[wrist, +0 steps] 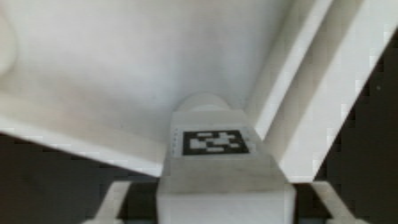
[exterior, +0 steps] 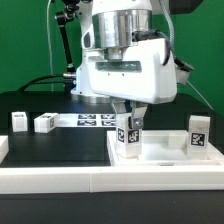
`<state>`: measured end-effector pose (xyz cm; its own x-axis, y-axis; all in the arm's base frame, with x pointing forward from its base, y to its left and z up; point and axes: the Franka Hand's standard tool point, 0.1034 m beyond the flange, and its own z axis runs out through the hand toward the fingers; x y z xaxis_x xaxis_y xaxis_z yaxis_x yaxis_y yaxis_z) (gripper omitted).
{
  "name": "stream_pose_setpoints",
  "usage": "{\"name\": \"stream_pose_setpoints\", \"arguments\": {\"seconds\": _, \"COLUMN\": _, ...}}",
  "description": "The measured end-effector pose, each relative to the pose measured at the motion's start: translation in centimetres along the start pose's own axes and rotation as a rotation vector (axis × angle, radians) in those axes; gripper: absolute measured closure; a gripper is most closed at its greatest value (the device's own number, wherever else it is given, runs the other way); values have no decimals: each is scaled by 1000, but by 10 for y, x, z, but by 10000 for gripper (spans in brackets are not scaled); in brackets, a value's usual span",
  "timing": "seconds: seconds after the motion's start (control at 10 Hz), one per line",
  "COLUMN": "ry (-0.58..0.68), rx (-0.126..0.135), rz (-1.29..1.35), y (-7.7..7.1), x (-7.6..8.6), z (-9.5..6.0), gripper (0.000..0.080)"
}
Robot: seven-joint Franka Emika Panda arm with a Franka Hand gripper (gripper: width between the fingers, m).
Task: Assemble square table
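The white square table top [exterior: 160, 156] lies on the black surface at the exterior view's right, its raised rim [wrist: 306, 90] also showing in the wrist view. My gripper [exterior: 127, 120] is shut on a white tagged leg [exterior: 127, 137] and holds it upright over the top's left part. In the wrist view the leg [wrist: 217, 150] sits between the fingers [wrist: 125, 200], with its tip over the top's inner floor beside the rim. A second leg [exterior: 199, 135] stands at the top's right side. Two more legs [exterior: 19, 121] [exterior: 44, 122] lie apart at the left.
The marker board [exterior: 92, 120] lies flat behind the table top, between the loose legs and the arm. A long white rail [exterior: 90, 180] runs along the front edge of the black surface. A black stand rises at the back left.
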<state>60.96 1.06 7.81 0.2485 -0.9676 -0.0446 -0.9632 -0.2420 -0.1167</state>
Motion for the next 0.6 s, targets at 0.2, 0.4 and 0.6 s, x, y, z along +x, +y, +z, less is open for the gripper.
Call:
{"name": "stream_pose_setpoints", "arguments": {"seconds": 0.2, "ry": -6, "rx": -1, "rz": 146, "y": -1, "x": -1, "z": -1, "gripper": 509}}
{"name": "stream_pose_setpoints", "arguments": {"seconds": 0.4, "ry": -16, "rx": 6, "rz": 271, "y": -1, "x": 0, "z": 0, "gripper": 509}}
{"name": "stream_pose_setpoints", "arguments": {"seconds": 0.6, "ry": -17, "rx": 5, "rz": 307, "y": -1, "x": 0, "z": 0, "gripper": 509}}
